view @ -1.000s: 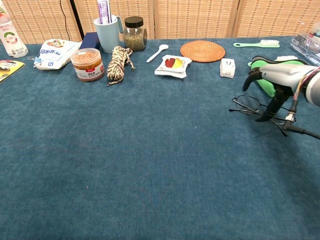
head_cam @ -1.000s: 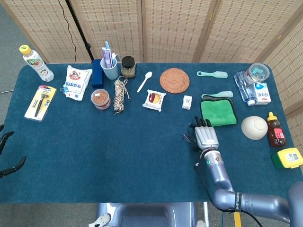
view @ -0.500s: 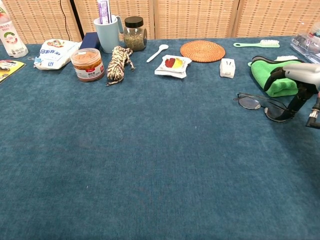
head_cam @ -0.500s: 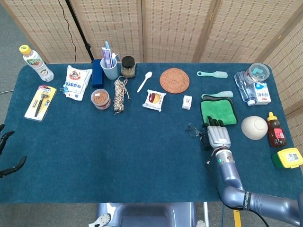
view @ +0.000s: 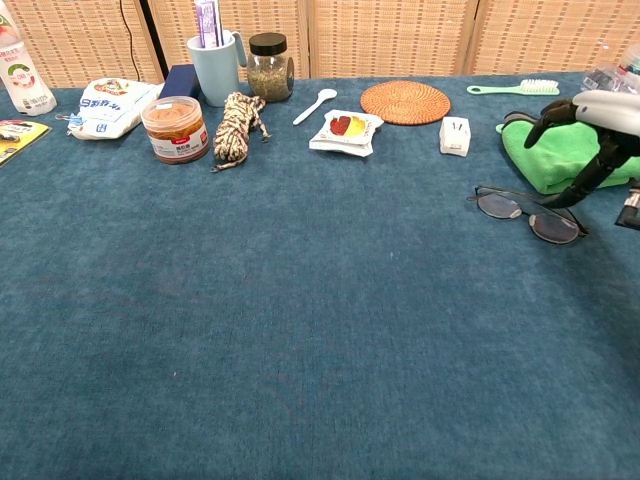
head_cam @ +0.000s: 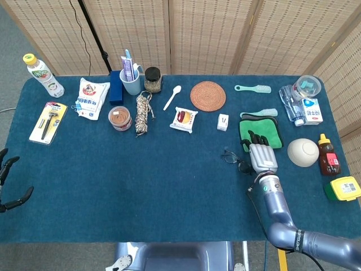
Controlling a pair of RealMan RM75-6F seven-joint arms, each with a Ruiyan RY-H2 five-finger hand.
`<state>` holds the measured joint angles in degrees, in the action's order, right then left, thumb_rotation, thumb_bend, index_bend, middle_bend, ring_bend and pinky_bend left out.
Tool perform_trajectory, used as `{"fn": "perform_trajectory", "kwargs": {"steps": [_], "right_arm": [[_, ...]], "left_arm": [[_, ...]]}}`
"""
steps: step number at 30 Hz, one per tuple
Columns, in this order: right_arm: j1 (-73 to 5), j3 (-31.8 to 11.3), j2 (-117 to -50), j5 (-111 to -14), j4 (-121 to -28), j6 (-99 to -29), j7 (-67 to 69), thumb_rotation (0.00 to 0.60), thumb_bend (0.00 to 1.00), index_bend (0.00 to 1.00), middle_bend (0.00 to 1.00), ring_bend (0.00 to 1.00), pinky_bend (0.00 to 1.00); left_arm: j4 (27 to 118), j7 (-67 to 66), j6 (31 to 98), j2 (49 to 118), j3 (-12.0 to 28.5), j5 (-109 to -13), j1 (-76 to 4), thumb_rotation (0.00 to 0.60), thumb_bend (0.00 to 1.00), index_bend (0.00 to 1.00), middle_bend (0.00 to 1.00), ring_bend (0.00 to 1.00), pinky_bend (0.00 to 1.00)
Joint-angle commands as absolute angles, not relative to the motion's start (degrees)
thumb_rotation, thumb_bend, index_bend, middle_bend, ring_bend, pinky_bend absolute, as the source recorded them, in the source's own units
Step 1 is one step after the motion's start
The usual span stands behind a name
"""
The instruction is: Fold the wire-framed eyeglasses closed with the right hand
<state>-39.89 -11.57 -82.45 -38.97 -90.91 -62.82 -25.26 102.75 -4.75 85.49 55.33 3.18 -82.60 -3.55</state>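
Eyeglasses (view: 527, 212) folded flat beside green cloth (view: 556, 155), empty right hand (view: 598, 128) spread just above.

Head view high above, looking down on the whole table (head_cam: 169, 186), chest view low, near, sharing its far half.

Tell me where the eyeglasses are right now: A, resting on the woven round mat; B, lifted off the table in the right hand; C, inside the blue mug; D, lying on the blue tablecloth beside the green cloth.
D: the eyeglasses lie flat on the tablecloth just in front of the green cloth, with the right hand above them, not gripping.
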Motion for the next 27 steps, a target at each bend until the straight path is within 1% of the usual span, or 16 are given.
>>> {"fn": "perform_trajectory", "kwargs": {"steps": [1, 6, 11, 17, 20, 22, 23, 27], "right_arm": [[-39.98, -12.18, -82.92, -38.94, -89.59, -62.35, -24.64, 0.6, 0.22, 0.24, 0.0, 0.0, 0.0], [-40.15, -12.5, -83.99, -38.41, -87.02, -60.82, -24.21, 0.6, 0.22, 0.24, 0.0, 0.0, 0.0], [-39.86, -13.18, -85.19, -39.75, -84.93, -60.93, -22.37, 0.6, 0.22, 0.24, 0.0, 0.0, 0.0], [-38.0, -15.42, -86.18, -45.22, -82.76, -57.98, -10.82, 0.6, 0.22, 0.25, 0.04, 0.0, 0.0], [-36.78, -16.72, -85.9, -48.16, -82.64, -56.02, -3.6, 0.6, 0.22, 0.27, 0.07, 0.01, 0.0], [-35.82, -17.68, -85.7, -50.13, -82.87, -54.96, 1.7, 0.6, 0.22, 0.29, 0.1, 0.03, 0.03], [-35.38, -18.17, -85.54, -50.73, -83.1, -54.33, 4.17, 0.6, 0.22, 0.31, 0.12, 0.05, 0.06], [-33.78, -19.95, -84.5, -52.97, -83.94, -51.28, 13.73, 0.6, 0.22, 0.38, 0.21, 0.18, 0.25]], "left_arm": [[102.72, -4.75, 85.64, 55.21, 3.16, -82.4, -3.38, 0.347, 0.25, 0.17, 0.01, 0.05, 0.03], [102.92, -5.03, 85.65, 55.01, 3.12, -82.35, -3.34, 0.347, 0.25, 0.17, 0.01, 0.05, 0.03], [103.12, -5.18, 85.69, 54.95, 3.15, -82.35, -3.35, 0.346, 0.25, 0.17, 0.01, 0.05, 0.03], [103.39, -5.42, 85.95, 54.76, 3.14, -82.38, -3.22, 0.346, 0.25, 0.17, 0.01, 0.05, 0.03], [103.51, -5.48, 86.01, 54.65, 3.13, -82.4, -3.18, 0.345, 0.25, 0.17, 0.01, 0.05, 0.03], [103.61, -5.55, 86.07, 54.57, 3.14, -82.44, -3.17, 0.345, 0.25, 0.17, 0.01, 0.05, 0.03], [103.66, -5.57, 86.11, 54.54, 3.15, -82.47, -3.17, 0.345, 0.25, 0.17, 0.01, 0.05, 0.03], [103.87, -5.81, 86.2, 54.49, 3.19, -82.58, -3.2, 0.347, 0.25, 0.17, 0.01, 0.05, 0.03]]}}
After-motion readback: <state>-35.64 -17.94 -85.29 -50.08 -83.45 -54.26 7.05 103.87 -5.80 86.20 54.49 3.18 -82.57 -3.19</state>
